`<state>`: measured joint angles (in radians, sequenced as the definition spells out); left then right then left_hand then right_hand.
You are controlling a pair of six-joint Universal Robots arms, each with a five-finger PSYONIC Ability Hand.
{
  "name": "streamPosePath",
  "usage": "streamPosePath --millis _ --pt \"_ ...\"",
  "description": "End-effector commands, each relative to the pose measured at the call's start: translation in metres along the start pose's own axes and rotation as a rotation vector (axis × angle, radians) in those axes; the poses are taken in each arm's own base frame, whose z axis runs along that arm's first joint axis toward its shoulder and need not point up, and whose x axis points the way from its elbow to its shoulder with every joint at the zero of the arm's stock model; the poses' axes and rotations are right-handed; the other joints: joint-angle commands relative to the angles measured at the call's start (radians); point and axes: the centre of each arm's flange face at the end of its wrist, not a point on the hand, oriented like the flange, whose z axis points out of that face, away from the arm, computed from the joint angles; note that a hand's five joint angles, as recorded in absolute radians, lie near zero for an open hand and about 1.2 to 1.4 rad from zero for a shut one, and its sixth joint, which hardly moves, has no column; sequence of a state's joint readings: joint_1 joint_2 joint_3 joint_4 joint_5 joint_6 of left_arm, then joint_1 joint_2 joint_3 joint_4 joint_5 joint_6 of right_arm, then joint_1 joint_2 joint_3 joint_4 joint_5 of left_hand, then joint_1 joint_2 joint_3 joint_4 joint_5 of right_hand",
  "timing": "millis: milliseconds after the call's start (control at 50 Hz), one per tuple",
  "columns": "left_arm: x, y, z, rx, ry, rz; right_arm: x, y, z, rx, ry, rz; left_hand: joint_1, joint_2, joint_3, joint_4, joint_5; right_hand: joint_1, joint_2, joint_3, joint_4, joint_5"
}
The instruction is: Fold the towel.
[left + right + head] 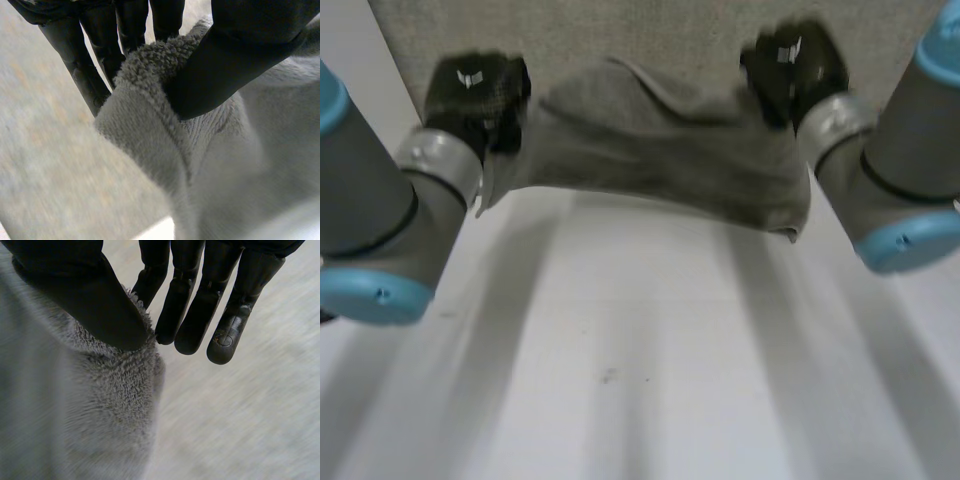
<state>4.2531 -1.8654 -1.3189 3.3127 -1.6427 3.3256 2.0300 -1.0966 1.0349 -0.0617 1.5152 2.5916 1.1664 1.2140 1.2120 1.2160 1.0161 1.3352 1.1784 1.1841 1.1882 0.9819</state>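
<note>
Beyond the grey arms (380,220), left hand (475,90) and right hand (790,65) each pinch a towel (660,160) corner between thumb and fingers (190,315); keep both level, laying it evenly on the tabletop (650,380)

Towel (660,150) wholly in frame, head view. Left hand (475,90), right hand (790,65): fingers hidden there behind it.

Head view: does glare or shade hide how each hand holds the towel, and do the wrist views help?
Head view: no glare on the table; the black left hand and right hand are dark shapes against the towel, grips unreadable. Left wrist view: evenly lit, the thumb pinches the towel's edge against the fingers. Right wrist view: likewise lit, thumb clamped on the edge.
</note>
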Motion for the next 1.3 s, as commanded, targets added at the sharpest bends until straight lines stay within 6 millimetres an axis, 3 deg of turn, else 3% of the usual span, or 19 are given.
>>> streamPosePath --millis 20,40,80,200,240,260,280,300,340,500,540,640,740,900,1180,1240,1260,1280,1300 --pt "0.013 0.083 -0.049 -0.290 0.065 0.025 -0.044 0.078 -0.066 -0.459 -0.311 -0.029 0.230 0.182 0.184 0.180 0.206 0.061 0.218 0.212 0.208 0.240" --pt "0.013 0.083 -0.049 -0.291 0.065 0.025 -0.044 0.078 -0.066 -0.460 -0.312 -0.029 0.230 0.182 0.184 0.180 0.206 0.061 0.218 0.212 0.208 0.240" --pt "0.017 0.111 -0.073 -0.403 0.085 0.035 -0.051 0.094 -0.085 -0.569 -0.375 -0.006 0.230 0.182 0.184 0.180 0.206 0.061 0.218 0.212 0.208 0.240" --pt "0.017 0.125 -0.093 -0.477 0.108 0.082 -0.062 0.105 -0.104 -0.610 -0.458 0.034 0.183 0.136 0.138 0.134 0.159 0.061 0.218 0.212 0.208 0.240" --pt "0.018 0.128 -0.103 -0.508 0.137 0.161 -0.062 0.107 -0.105 -0.614 -0.464 0.042 -0.091 -0.139 -0.137 -0.141 -0.115 0.061 0.218 0.212 0.208 0.240" --pt "0.018 0.128 -0.103 -0.508 0.137 0.161 -0.064 0.108 -0.107 -0.616 -0.469 0.048 -0.093 -0.140 -0.138 -0.142 -0.117 0.061 0.218 0.212 0.208 0.240" --pt "0.017 0.128 -0.108 -0.522 0.152 0.202 -0.064 0.108 -0.107 -0.616 -0.469 0.048 -0.319 -0.367 -0.365 -0.369 -0.344 0.061 0.218 0.212 0.208 0.240" --pt "0.017 0.128 -0.108 -0.522 0.152 0.202 -0.065 0.109 -0.109 -0.614 -0.467 0.058 -0.322 -0.369 -0.367 -0.371 -0.346 0.061 0.218 0.212 0.208 0.240" --pt "0.018 0.120 -0.117 -0.527 0.185 0.275 -0.065 0.109 -0.110 -0.610 -0.460 0.067 -0.626 -0.674 -0.672 -0.676 -0.650 0.061 0.218 0.212 0.208 0.240" --pt "0.020 0.076 -0.115 -0.383 0.198 0.295 -0.070 0.118 -0.112 -0.568 -0.423 0.078 -0.753 -0.801 -0.799 -0.803 -0.777 0.061 0.218 0.212 0.208 0.240" --pt "0.020 0.063 -0.107 -0.325 0.211 0.285 -0.073 0.123 -0.114 -0.551 -0.407 0.084 -0.753 -0.801 -0.799 -0.803 -0.778 0.061 0.218 0.212 0.208 0.240" --pt "0.025 0.052 -0.092 -0.269 0.241 0.273 -0.074 0.127 -0.116 -0.543 -0.397 0.084 -0.736 -0.783 -0.781 -0.785 -0.760 0.061 0.218 0.212 0.208 0.240" --pt "0.035 0.084 -0.066 -0.348 0.277 0.265 -0.075 0.129 -0.118 -0.548 -0.400 0.085 -0.724 -0.772 -0.769 -0.774 -0.748 0.061 0.218 0.212 0.208 0.240" --pt "0.046 0.124 -0.050 -0.482 0.329 0.266 -0.075 0.130 -0.119 -0.552 -0.400 0.087 -0.727 -0.774 -0.772 -0.776 -0.751 0.061 0.218 0.212 0.208 0.240" --pt "0.059 0.156 -0.035 -0.525 0.392 0.250 -0.072 0.132 -0.118 -0.557 -0.391 0.089 -0.721 -0.769 -0.767 -0.771 -0.745 0.061 0.218 0.212 0.208 0.240" --pt "0.060 0.156 -0.034 -0.522 0.392 0.247 -0.072 0.132 -0.118 -0.557 -0.391 0.089 -0.521 -0.569 -0.567 -0.571 -0.546 0.061 0.218 0.212 0.208 0.240" --pt "0.060 0.155 -0.034 -0.521 0.392 0.246 -0.072 0.132 -0.117 -0.556 -0.389 0.089 -0.237 -0.284 -0.282 -0.286 -0.261 0.061 0.218 0.212 0.208 0.240" --pt "0.060 0.155 -0.034 -0.521 0.392 0.246 -0.072 0.132 -0.117 -0.556 -0.389 0.089 -0.234 -0.281 -0.279 -0.283 -0.258 0.061 0.218 0.212 0.208 0.240" --pt "0.060 0.153 -0.034 -0.516 0.391 0.245 -0.071 0.133 -0.117 -0.557 -0.387 0.089 0.060 0.012 0.014 0.010 0.036 0.061 0.218 0.212 0.208 0.240"
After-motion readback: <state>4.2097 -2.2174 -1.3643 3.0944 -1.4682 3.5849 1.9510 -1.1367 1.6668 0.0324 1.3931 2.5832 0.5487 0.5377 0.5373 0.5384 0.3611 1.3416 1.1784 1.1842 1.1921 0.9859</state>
